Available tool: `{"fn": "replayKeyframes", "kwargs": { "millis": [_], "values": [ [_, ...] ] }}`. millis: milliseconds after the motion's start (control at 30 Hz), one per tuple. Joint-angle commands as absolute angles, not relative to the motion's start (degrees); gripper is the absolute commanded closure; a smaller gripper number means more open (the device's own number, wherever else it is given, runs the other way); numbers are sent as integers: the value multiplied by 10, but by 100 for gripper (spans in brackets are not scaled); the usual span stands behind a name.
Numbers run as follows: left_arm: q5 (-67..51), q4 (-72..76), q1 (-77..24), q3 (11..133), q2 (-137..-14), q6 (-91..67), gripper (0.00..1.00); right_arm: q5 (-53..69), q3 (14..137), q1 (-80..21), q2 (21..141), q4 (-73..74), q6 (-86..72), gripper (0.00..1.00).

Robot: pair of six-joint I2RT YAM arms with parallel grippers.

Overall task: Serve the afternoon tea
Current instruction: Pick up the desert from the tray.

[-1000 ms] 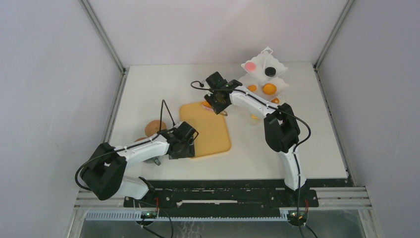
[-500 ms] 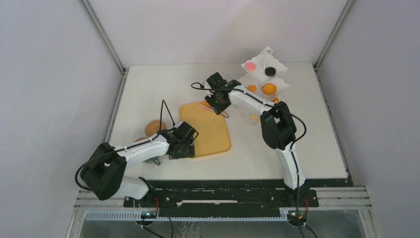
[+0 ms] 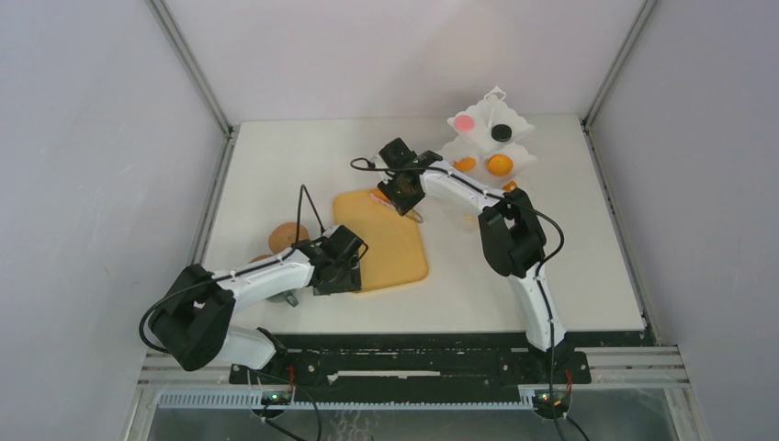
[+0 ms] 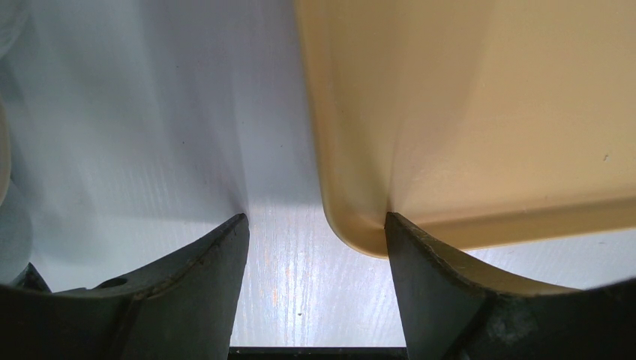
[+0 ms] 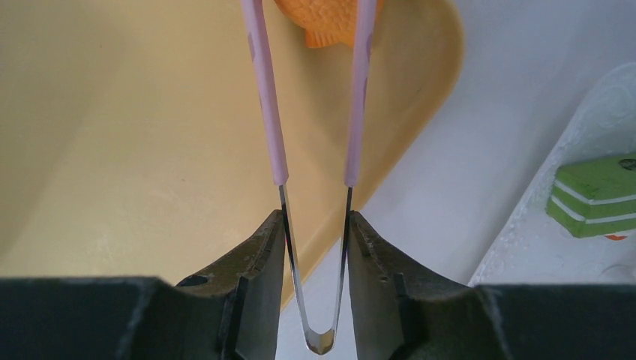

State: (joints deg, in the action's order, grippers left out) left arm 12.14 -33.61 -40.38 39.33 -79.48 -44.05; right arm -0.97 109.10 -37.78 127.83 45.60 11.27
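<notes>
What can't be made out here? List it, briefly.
Right wrist: the top edge cuts off the orange pastry and the tips of the tongs, so contact is unclear.
Top view: the left arm partly hides the brown things; too small to name.
Left wrist: something pale at the left edge is blurred and cut off.

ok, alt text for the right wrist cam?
The right fingers pinch thin pink tongs near their bend, the tong arms reaching forward over a tan board to flank an orange pastry at the top edge. At right, a green layered pastry sits on a white stand.
</notes>
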Motion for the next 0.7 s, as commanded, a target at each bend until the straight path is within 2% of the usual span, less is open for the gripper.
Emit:
{"fn": "replayKeyframes", "kwargs": {
  "millis": [0,100,467,600,667],
  "values": [
    [96,-408,-408,357,-821,-440,28,-10,1074,-391,1260,453,120,61],
    [99,-407,-408,361,-817,-438,28,-18,1058,-402,1247,458,117,63],
    [105,-396,-408,389,-816,-423,28,-67,1053,-437,1212,513,54,87],
    [110,-396,-408,407,-819,-415,28,-78,1081,-443,1203,547,16,100],
    [112,-396,-408,415,-821,-413,28,-82,1090,-444,1199,561,0,100]
  ]
}}
